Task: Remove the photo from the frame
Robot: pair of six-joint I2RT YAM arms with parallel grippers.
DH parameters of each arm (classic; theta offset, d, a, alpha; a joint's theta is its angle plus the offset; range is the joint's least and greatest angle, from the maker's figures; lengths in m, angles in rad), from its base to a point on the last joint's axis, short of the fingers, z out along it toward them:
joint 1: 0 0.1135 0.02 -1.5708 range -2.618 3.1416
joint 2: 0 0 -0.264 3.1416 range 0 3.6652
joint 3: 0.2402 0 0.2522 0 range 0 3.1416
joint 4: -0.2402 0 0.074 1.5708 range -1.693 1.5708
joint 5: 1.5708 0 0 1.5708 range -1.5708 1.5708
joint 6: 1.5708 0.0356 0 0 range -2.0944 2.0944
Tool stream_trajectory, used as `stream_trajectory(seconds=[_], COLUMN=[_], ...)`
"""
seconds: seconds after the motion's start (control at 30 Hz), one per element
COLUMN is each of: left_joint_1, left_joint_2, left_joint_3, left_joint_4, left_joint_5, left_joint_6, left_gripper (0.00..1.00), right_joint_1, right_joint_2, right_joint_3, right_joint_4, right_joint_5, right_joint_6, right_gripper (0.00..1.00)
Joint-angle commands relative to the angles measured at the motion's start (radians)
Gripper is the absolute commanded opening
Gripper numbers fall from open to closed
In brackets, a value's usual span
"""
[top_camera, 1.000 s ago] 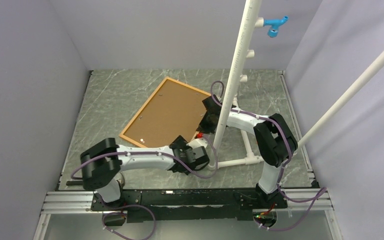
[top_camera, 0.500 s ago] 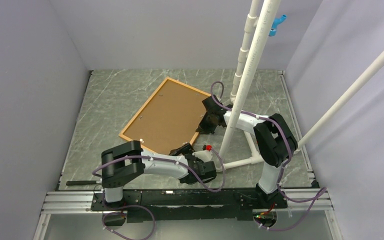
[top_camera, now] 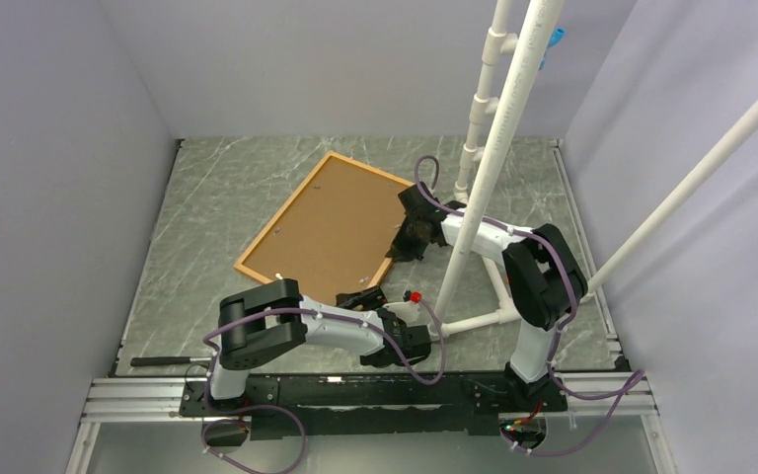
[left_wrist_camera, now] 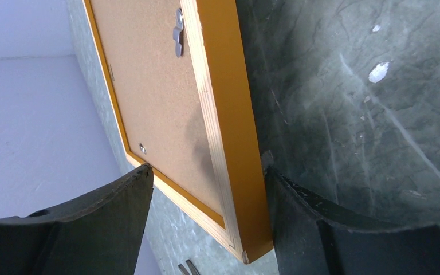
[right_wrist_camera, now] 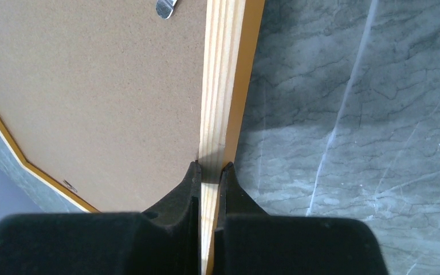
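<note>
frame (left_wrist_camera: pixel 229 114) lies face-down on the table (top_camera: pixel 207 188), photo hidden beneath the backing (top_camera: pixel 326 232); right claw (right_wrist_camera: pixel 209 167) pinches its side rail, left claw (left_wrist_camera: pixel 206 172) gapes astride the near corner, so the clips (left_wrist_camera: pixel 177 33) likely need turning next.

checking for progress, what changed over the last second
The left gripper drew back slightly toward the near edge as its elbow swung right; it sits open astride the frame corner. The white pipe stand shifted. The right gripper still pinches the frame's edge; frame unmoved.
</note>
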Motion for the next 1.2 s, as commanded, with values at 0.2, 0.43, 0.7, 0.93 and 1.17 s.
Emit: stream_trajectory(seconds=[0.2, 0.43, 0.7, 0.93, 1.17], left_joint_1=[0.000, -0.017, -0.039, -0.048, -0.036], left_joint_2=[-0.014, -0.006, 0.004, -0.118, -0.384], left_joint_3=[0.007, 0.059, 0.118, 0.106, 0.057], left_joint_4=[-0.069, -0.241, -0.590, -0.559, -0.169], left_joint_5=[-0.106, -0.192, -0.266, -0.222, -0.033], left_joint_6=[-0.006, -0.173, -0.557, -0.521, -0.130], left_gripper=[0.48, 0.09, 0.00, 0.00, 0.00], right_joint_1=[0.003, 0.002, -0.014, -0.150, -0.250], right_joint_2=[-0.036, -0.022, -0.070, -0.191, -0.298], right_joint_3=[0.053, 0.077, 0.097, 0.008, -0.014], right_joint_4=[0.075, 0.061, 0.091, 0.232, 0.188], right_joint_5=[-0.094, -0.071, -0.056, -0.248, -0.262], right_joint_6=[-0.024, -0.076, -0.281, -0.382, -0.452], right_gripper=[0.00, 0.00, 0.36, 0.90, 0.95])
